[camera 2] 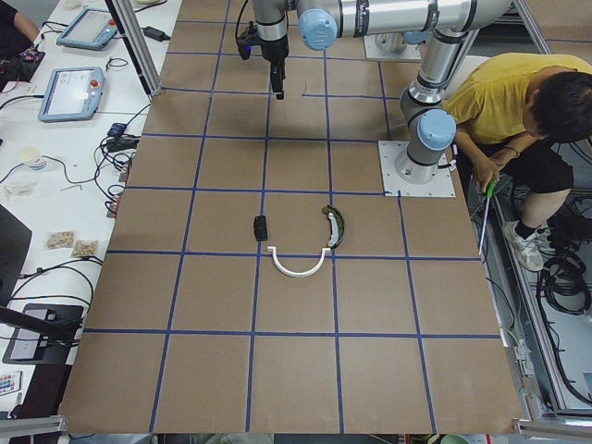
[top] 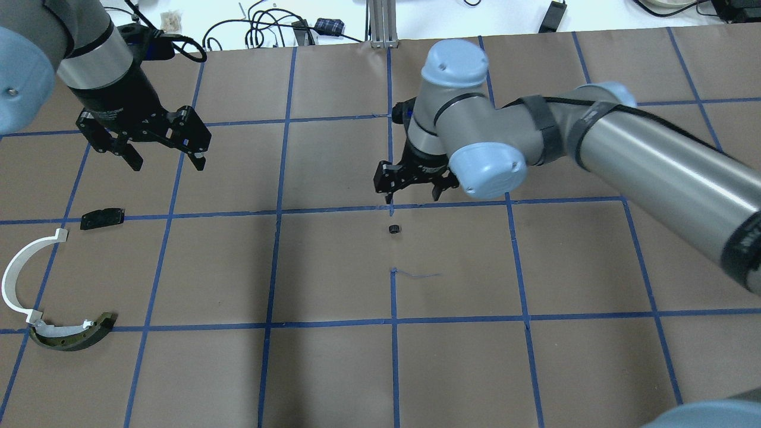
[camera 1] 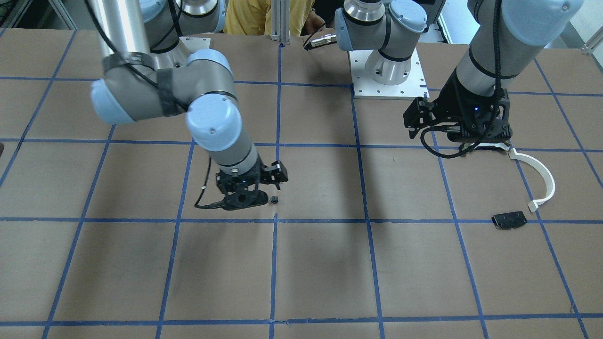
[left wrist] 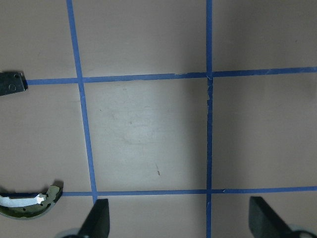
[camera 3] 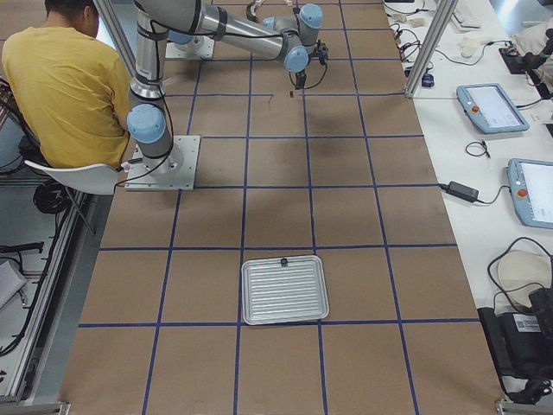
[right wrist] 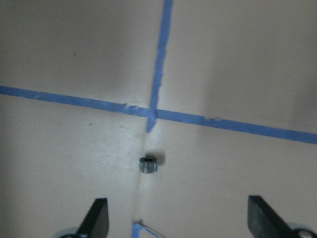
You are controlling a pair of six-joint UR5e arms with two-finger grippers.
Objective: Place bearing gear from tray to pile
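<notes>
The bearing gear (top: 393,229), a small black toothed ring, lies on the brown table just on the robot's side of a blue tape crossing; it also shows in the front view (camera 1: 274,200) and the right wrist view (right wrist: 147,165). My right gripper (top: 413,189) hangs open and empty just beyond it, its fingers (right wrist: 97,219) apart. The pile lies far left: a white arc strip (top: 15,279), a dark olive curved piece (top: 71,339) and a black plate (top: 102,218). My left gripper (top: 166,159) is open and empty above the table beyond the pile. The tray (camera 3: 285,290) shows only in the exterior right view.
A small dark part (camera 3: 282,261) lies at the tray's far rim. The left wrist view shows the olive piece (left wrist: 27,201) and the plate's end (left wrist: 11,83) at its left edge. A person in yellow (camera 2: 518,92) sits behind the robot bases. Blue tape lines (top: 392,321) grid the table.
</notes>
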